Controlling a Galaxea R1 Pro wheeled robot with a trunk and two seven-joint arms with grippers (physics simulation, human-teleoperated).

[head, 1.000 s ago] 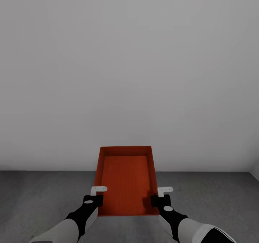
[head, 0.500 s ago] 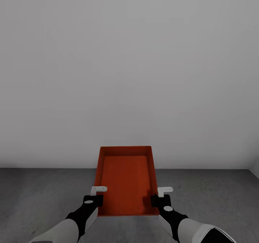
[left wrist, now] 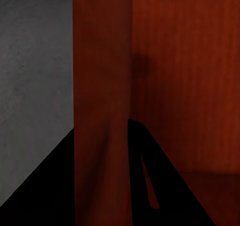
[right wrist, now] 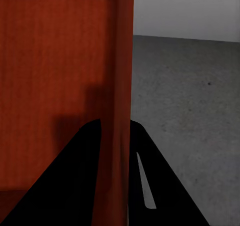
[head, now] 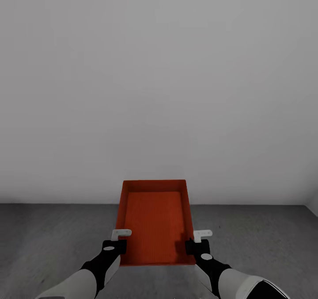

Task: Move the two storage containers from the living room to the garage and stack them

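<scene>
1. Head view: one orange-red storage container is carried in front of the robot, open top up, long axis pointing away, near end between the two arms. It is held above the dark grey concrete floor.
2. Head view: a plain white wall stands ahead and meets the floor just behind the container's far end.
3. Head view: left gripper sits on the container's left side wall near the close corner; right gripper sits on the right side wall opposite. Arms are black at the wrist, white further back.
4. Left wrist view: the container's wall runs between the dark fingers, one on the outside, one inside the bin; fingers clamped on the wall. Mottled grey floor lies beyond.
5. Right wrist view: same arrangement — the container wall passes between the two dark fingers, clamped on it. Grey floor and the base of the white wall lie beyond.
</scene>
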